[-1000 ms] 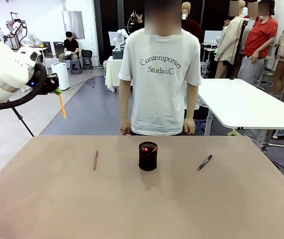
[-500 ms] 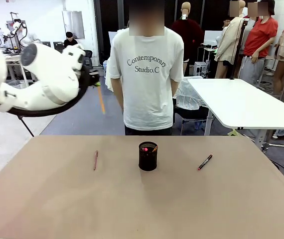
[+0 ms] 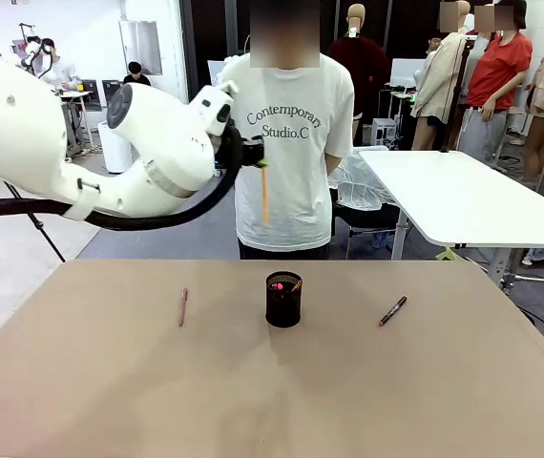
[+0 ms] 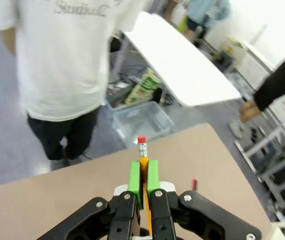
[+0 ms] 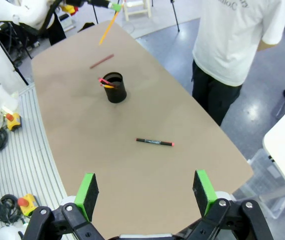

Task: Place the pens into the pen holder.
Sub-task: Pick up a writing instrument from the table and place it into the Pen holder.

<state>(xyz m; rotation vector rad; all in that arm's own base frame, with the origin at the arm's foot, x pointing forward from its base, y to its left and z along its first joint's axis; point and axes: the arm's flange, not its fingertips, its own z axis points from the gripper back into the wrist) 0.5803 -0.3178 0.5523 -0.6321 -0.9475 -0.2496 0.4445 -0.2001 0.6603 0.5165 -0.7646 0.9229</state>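
Arm (image 3: 148, 162) on the left arches high over the tabletop (image 3: 110, 401), its left end effector (image 3: 258, 162) clamped on the orange pencil (image 3: 264, 196), which hangs upright above the pen holder (image 3: 283, 301), slightly toward the left edge. Right end effector (image 5: 146, 192): pads wide apart.

Here's the table (image 3: 110, 401), a broad tan top, plain and matte. Near its middle, a little toward the far edge, stands the pen holder (image 3: 283, 301), black mesh, upright. Off to its left, well apart, a reddish-brown pen (image 3: 183, 307) lies flat, pointing almost straight toward the far edge. Over on the right, a black pen with red ends (image 3: 393, 311) lies at a slant, also well clear of the holder.
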